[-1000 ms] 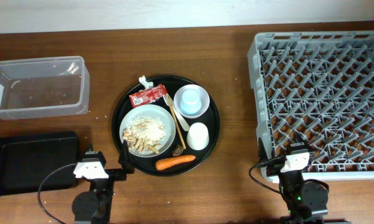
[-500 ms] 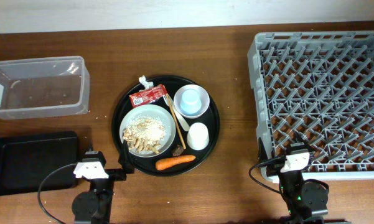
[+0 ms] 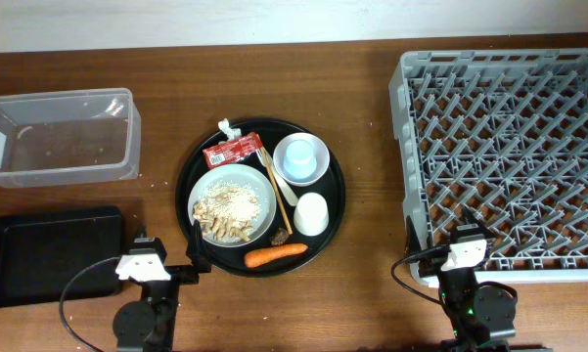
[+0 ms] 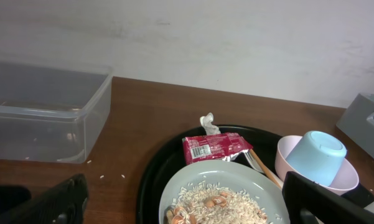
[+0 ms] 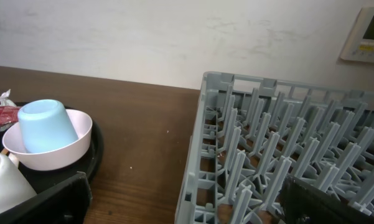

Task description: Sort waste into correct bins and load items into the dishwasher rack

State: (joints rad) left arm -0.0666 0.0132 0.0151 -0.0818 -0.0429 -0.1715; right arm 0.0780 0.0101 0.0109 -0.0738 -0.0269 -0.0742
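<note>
Overhead: a round black tray [image 3: 318, 244] sits mid-table [image 3: 372, 117], towards the near edge. On it a white plate [image 3: 264, 191] carries pale grainy and brownish food scraps [image 3: 225, 210]. A red wrapper [image 3: 233, 150] and a twist of white tissue [image 3: 225, 129] lie at its far rim. A white bowl [image 3: 320, 154] holds a light blue cup [image 3: 298, 161], a small white cup [image 3: 311, 213] lies below it, thin pale sticks [image 3: 282, 186] run between plate and cups, and an orange carrot [image 3: 276, 255] lies at the near rim. The clear tub [image 3: 59, 137] is at the far left corner, the black bin tray [image 3: 51, 254] at the near left corner, and the grey rack [image 3: 509, 156] fills the right side. Strips of bare wood separate all four

Left wrist: the left fingers [image 4: 56, 199] are spread wide, pinching nothing, over the plate's near side. Here the cup appears mouth-down and tilted in the bowl

Right wrist: the right fingers [image 5: 50, 202] are likewise spread and hold nothing, beside the rack's near left corner. The upright pegs show from the side
</note>
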